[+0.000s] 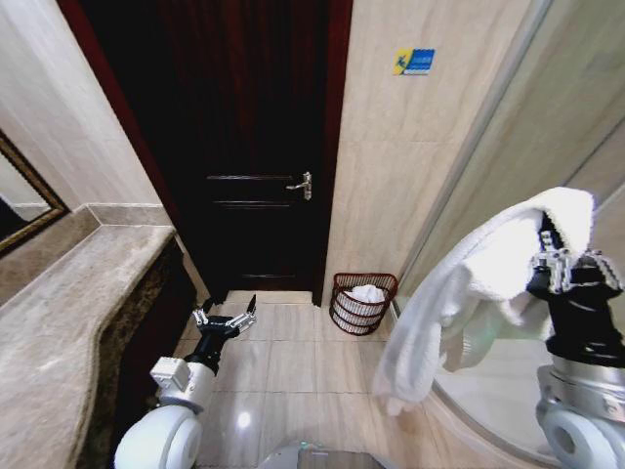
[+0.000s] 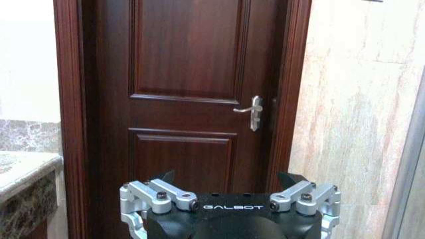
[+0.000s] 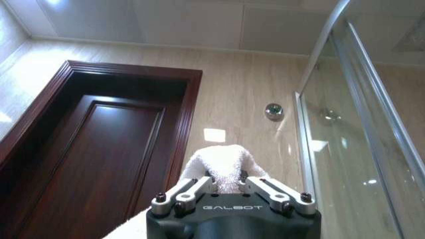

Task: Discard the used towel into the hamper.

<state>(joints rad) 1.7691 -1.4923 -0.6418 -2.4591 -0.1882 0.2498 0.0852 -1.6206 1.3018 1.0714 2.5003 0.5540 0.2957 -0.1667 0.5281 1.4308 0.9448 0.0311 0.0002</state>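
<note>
A white towel [image 1: 479, 283] hangs in long folds from my right gripper [image 1: 563, 256], which is shut on its top end at the right of the head view, raised well above the floor. In the right wrist view the towel [image 3: 222, 167] bunches up between the closed fingers [image 3: 199, 186]. The hamper [image 1: 362, 303], a round dark reddish-brown wire basket holding something white, stands on the floor by the wall beside the door, ahead and left of the towel. My left gripper [image 1: 225, 319] is low at the left, open and empty, pointing at the door.
A dark wooden door [image 1: 256, 147] with a metal handle [image 1: 302, 185] is shut straight ahead. A marble counter [image 1: 68, 313] runs along the left. A glass shower enclosure [image 1: 508, 156] curves along the right. Tiled floor [image 1: 283, 362] lies open between them.
</note>
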